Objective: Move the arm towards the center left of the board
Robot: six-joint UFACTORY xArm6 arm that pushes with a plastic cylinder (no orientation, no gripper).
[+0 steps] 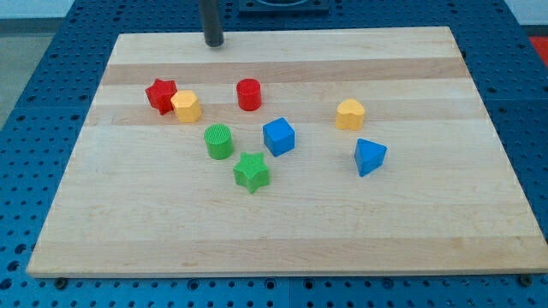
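Note:
My tip (212,43) rests near the board's top edge, left of centre, above and apart from all the blocks. A red star (160,94) and a yellow hexagon (186,106) touch each other at the board's left. A red cylinder (248,93) stands below and right of the tip. A green cylinder (218,141), a green star (251,172) and a blue cube (278,136) sit near the middle. A yellow heart (349,113) and a blue triangular block (369,156) lie to the right.
The wooden board (282,239) lies on a blue perforated table (34,103). The rod rises out of the view's top edge.

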